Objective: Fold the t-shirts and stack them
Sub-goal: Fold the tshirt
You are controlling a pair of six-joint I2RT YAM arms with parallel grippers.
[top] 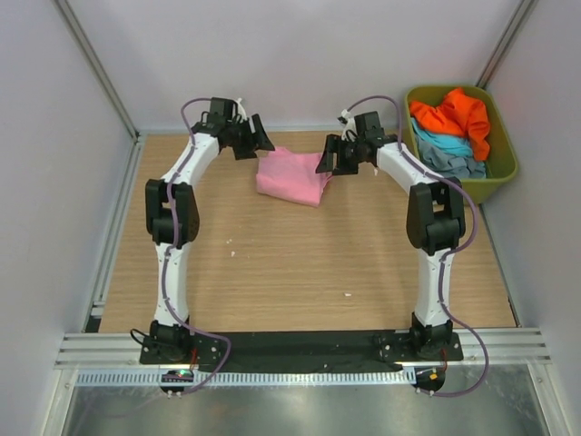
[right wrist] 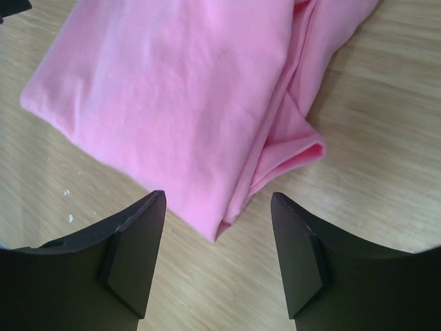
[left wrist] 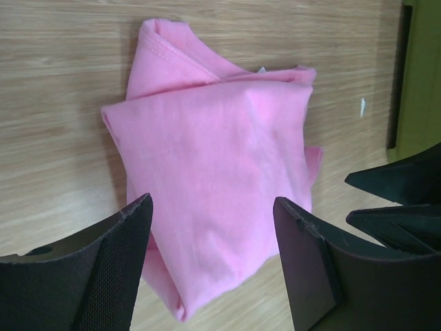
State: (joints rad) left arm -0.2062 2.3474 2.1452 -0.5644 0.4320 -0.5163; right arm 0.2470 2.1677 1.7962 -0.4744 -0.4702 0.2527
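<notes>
Shows folded pink t-shirt (top: 292, 176) at table's (top: 290, 263) 12 o'clock, near far edge. Flanked at 9 by left gripper (top: 253, 145), at 3 by right gripper (top: 336, 163), both spread, empty. Open wood toward 6.

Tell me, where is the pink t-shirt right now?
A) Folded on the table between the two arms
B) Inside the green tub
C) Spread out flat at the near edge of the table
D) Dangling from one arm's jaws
A: the pink t-shirt lies folded on the wooden table, between the left arm and the right arm, well apart from the green tub.
</notes>
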